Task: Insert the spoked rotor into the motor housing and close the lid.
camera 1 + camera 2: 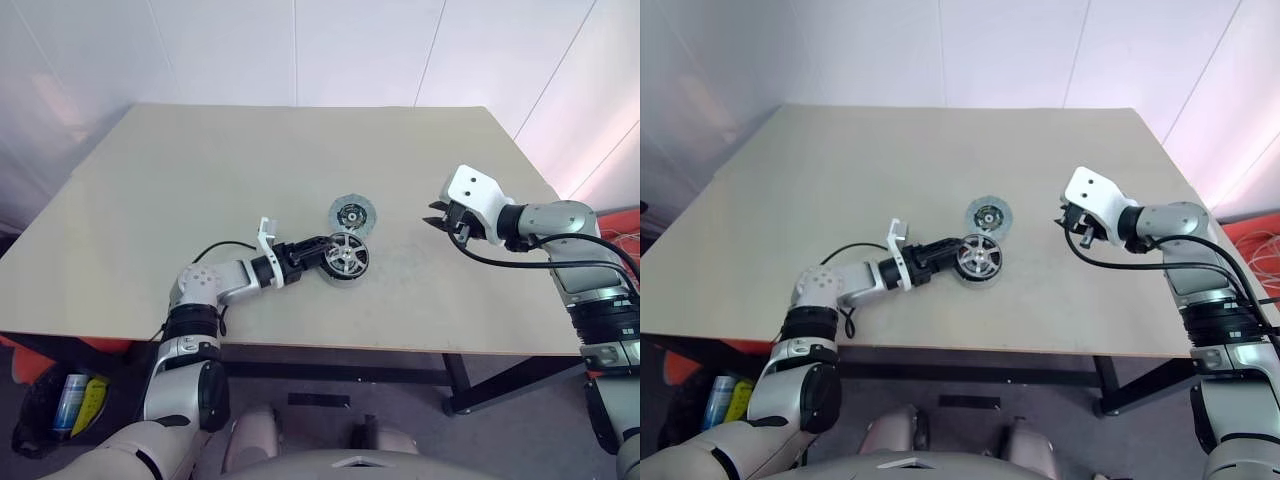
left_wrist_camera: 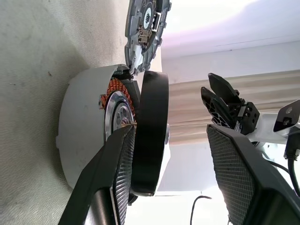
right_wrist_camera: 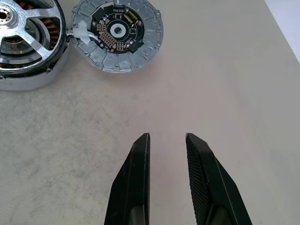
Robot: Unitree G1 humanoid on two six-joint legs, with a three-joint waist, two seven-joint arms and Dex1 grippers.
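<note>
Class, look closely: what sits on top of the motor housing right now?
The spoked rotor sits on the motor housing, not fully sunk in. Copper windings and the silver centre show beneath it; the rest of the housing's inside is covered.

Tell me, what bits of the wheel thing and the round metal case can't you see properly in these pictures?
- Left wrist view: the spoked rotor shows edge-on, so its spokes are hidden; a finger of the left gripper covers its lower rim.
- Same view: the motor housing windings mostly sit behind the rotor.
- Right wrist view: the picture's edge cuts off the housing.
- Head views: the lid is too small for detail.
</note>
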